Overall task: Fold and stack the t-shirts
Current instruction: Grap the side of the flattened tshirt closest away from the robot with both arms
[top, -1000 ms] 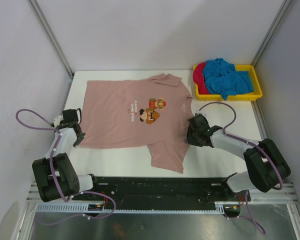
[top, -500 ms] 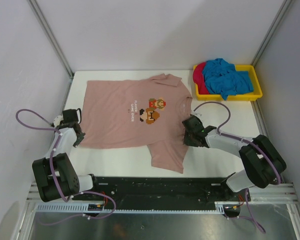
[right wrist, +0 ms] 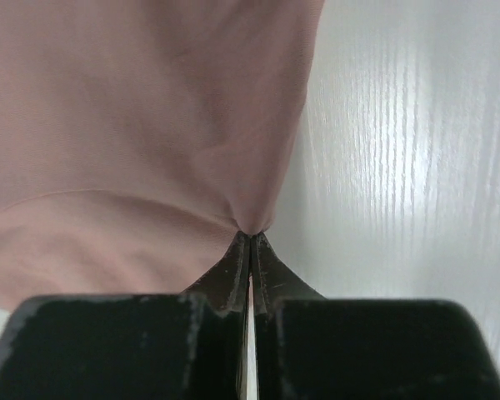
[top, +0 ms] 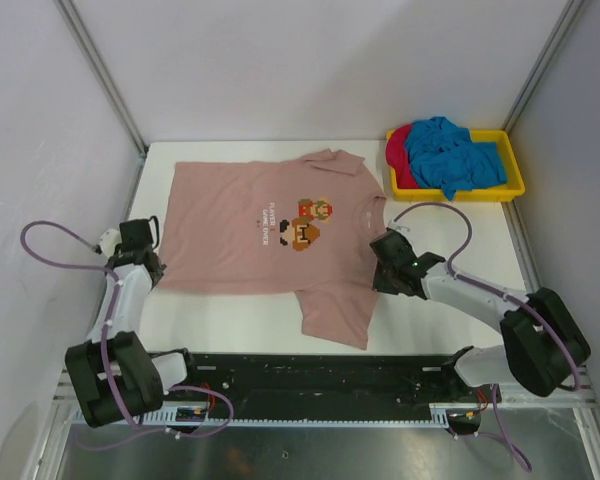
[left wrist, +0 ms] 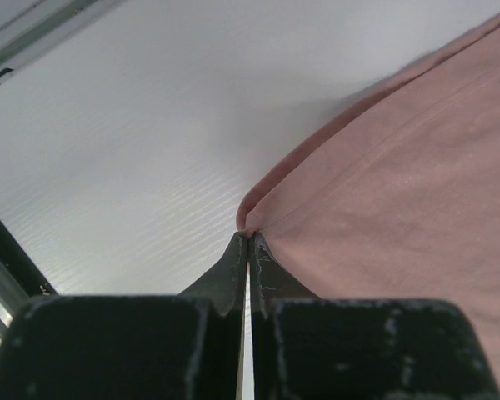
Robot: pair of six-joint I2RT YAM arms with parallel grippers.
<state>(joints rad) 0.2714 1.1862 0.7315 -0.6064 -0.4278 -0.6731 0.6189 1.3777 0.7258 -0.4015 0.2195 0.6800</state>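
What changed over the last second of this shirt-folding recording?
The right end effector closed on the right edge of the pink shirt, beside the near sleeve. The left end effector, already shut on the hem corner, shifted slightly with its arm. The shirt still lies flat; the yellow tray with the blue shirt and red shirt is unchanged.

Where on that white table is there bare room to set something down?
Bare white table lies between the dusty pink cloth t-shirt and the yellow plastic tray, and along the near edge in front of the shirt. The shirt, pinched by the left gripper and right gripper, covers the middle; blue shirts and a red shirt fill the tray.
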